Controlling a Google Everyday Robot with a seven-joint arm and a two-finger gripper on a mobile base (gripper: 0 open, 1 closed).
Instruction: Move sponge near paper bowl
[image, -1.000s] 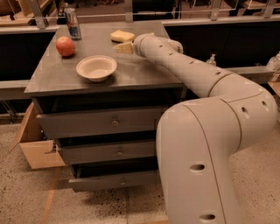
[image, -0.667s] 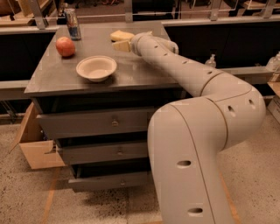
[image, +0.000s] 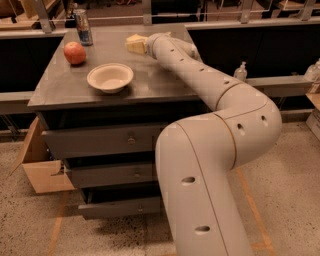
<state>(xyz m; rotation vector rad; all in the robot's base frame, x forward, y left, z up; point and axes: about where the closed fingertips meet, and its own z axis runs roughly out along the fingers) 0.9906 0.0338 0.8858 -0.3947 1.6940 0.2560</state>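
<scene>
The pale yellow sponge lies at the back middle of the grey cabinet top. The cream paper bowl sits upright nearer the front, to the left of the sponge and well apart from it. My gripper is at the end of the long white arm, right against the sponge's right side. The gripper is open and the sponge is not held.
A red apple lies at the back left of the top, with a drink can standing behind it. Closed drawers run below the top. A cardboard box sits on the floor at left. A railing runs behind.
The arm has stretched farther over the top, bringing the gripper from a little in front of the sponge up against it. The sponge, bowl and apple have stayed in place.
</scene>
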